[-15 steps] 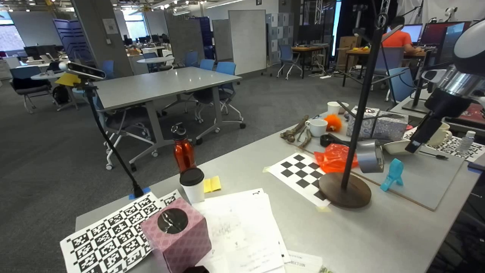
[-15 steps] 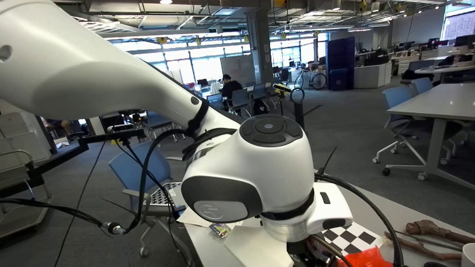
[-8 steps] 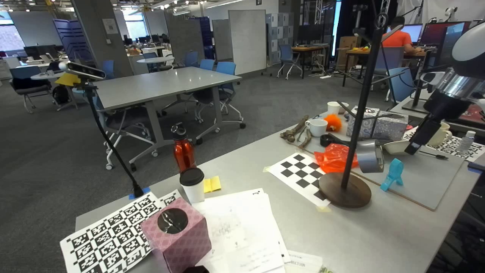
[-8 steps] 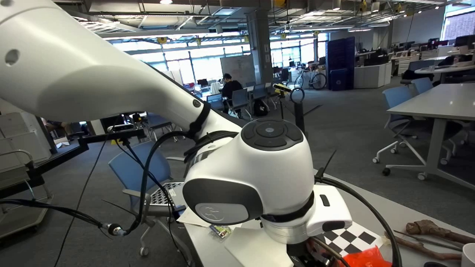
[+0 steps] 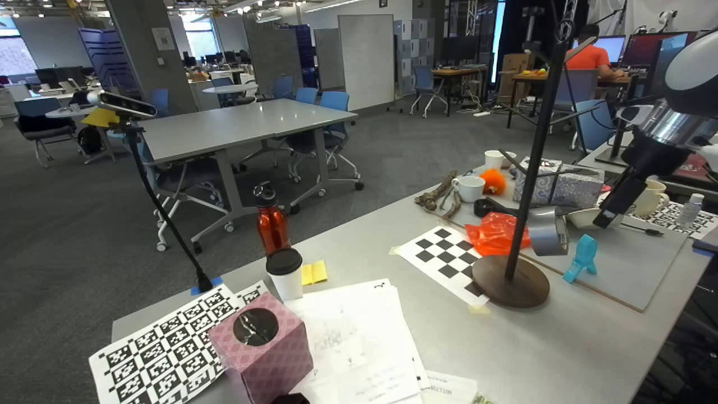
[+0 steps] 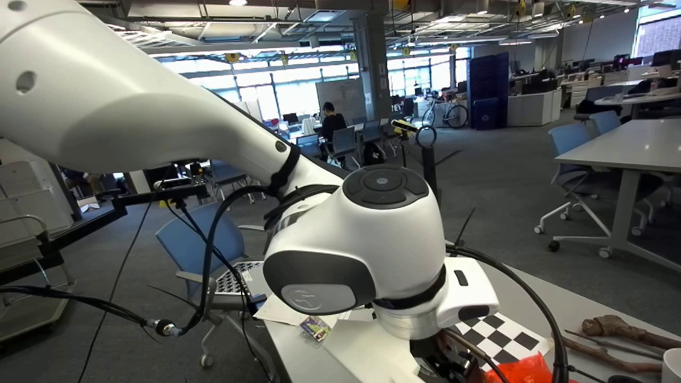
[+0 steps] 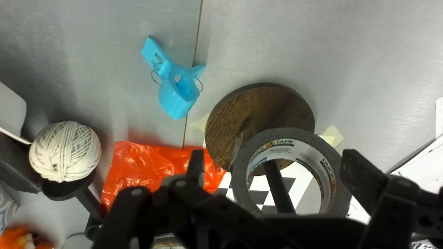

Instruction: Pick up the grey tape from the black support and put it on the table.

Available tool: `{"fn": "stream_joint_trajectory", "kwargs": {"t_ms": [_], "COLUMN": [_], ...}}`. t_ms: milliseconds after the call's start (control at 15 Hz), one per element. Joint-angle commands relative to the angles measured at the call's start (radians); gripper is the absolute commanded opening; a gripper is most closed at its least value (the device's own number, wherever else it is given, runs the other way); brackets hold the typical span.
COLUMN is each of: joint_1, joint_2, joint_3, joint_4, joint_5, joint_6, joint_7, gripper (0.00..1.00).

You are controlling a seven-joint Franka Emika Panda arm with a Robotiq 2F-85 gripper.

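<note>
The grey tape (image 5: 548, 231) hangs on the black support (image 5: 538, 151), above its round base, in an exterior view. In the wrist view the tape (image 7: 239, 174) shows as a ring with the support's pole (image 7: 278, 188) seen through its hole. My gripper (image 5: 604, 217) points down to the right of the tape, with a gap between them. In the wrist view my gripper (image 7: 272, 154) is open, its fingers appearing on either side of the ring and holding nothing. In an exterior view the arm hides the tape; the support's top (image 6: 428, 159) shows. The table (image 5: 561, 348) lies below.
A blue clip (image 5: 583, 258) stands near the support's base. Red plastic (image 5: 496, 233), a checkerboard sheet (image 5: 443, 255), a white cup (image 5: 469, 188) and boxes (image 5: 578, 188) are nearby. The support's thin side arms (image 5: 578, 115) stick out. A string ball (image 7: 65, 152) shows in the wrist view.
My gripper has moved slightly left, toward the tape and support, in an exterior view. The tape and the support have not moved.
</note>
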Motion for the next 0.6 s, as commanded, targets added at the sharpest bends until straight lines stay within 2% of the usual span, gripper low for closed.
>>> {"fn": "stream_joint_trajectory", "kwargs": {"t_ms": [0,133,333,533], "joint_1": [-0.035,-0.046,-0.054,-0.038], "joint_2": [0.017,0.025,0.045,0.07], "joint_3": [0.03,0.035,0.048,0.039], "joint_4": [0.021,0.024,0.015,0.012], "joint_5": [0.049,0.077,0.129,0.159], "joint_6": [0.028,0.036,0.109,0.168], "joint_7": [-0.045,-0.055,-0.065,-0.088], "gripper": [1.0,1.0,1.0,1.0]}}
